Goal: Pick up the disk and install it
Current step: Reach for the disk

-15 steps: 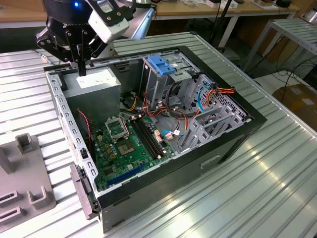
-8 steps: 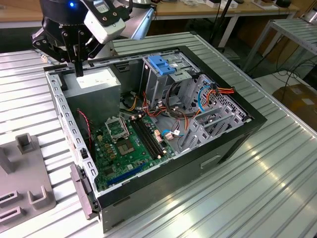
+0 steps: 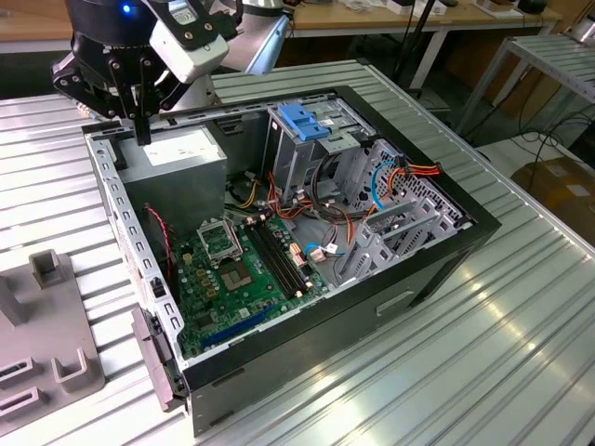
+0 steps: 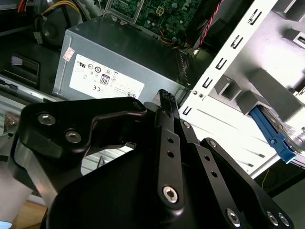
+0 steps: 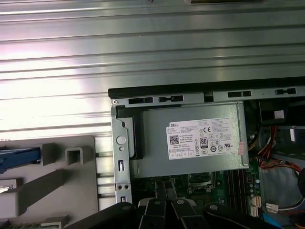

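Gripper (image 3: 141,137) (2 fingers pressed together, empty) hangs above power supply (image 3: 177,163); disk (image 5: 21,156) lies well apart

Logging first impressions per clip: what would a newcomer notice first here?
The open computer case with its green motherboard, on the slatted metal table in the exterior view. The shut black claw hangs over the grey power supply at the case's corner toward the exterior view's left, and a blue bracket tops the drive cage.

Ribbed aluminium bench (image 3: 446,353) catching bright glare. Behind it stands a long wooden table (image 3: 372,19) on white legs. On the exterior view's right, a cardboard box (image 3: 562,186) sits on the dark floor (image 3: 460,93) beside loose cables (image 3: 548,139).
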Robot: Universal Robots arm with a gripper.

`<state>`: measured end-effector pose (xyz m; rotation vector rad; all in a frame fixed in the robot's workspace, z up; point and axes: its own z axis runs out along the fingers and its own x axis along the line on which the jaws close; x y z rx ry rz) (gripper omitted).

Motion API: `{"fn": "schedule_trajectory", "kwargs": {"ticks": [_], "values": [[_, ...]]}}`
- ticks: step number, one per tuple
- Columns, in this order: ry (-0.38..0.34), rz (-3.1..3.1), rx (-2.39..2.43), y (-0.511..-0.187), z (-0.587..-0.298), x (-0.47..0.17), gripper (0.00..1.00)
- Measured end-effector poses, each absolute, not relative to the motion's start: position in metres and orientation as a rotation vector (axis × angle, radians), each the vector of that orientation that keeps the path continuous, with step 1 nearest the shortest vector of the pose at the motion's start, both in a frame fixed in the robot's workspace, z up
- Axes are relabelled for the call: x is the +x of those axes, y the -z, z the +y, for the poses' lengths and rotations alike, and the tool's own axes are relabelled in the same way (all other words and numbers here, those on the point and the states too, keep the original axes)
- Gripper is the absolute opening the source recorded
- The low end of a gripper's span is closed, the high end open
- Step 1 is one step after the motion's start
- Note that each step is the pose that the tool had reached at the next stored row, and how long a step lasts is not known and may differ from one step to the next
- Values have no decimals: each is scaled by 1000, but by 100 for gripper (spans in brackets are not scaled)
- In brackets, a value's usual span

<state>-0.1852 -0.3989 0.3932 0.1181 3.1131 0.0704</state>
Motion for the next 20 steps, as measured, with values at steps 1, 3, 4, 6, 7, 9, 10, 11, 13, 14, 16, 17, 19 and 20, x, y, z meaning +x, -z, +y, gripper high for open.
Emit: {"fn": "schedule_trajectory", "kwargs": {"ticks": [1,3,4,6,7,9,10,11,13,14,16,17,19,20], "values": [[-70,3113,118,-393,-399,-186,11],[-70,3113,118,-393,-399,-187,11],[-70,3113,118,-393,-399,-188,11],[-71,3113,118,-393,-399,-189,11],[-70,3113,118,-393,-399,-190,11],[-71,3113,118,-393,-399,-191,11],[-70,3113,118,-393,-399,-192,11],[-71,3113,118,-393,-399,-194,11],[-71,3113,118,-393,-399,-195,11],[-71,3113,118,-393,-399,-196,11],[-71,3113,118,-393,-399,-197,11],[-71,3113,118,-393,-399,-199,11],[-71,3113,118,-393,-399,-202,11],[-70,3113,118,-393,-399,-203,11]]}}
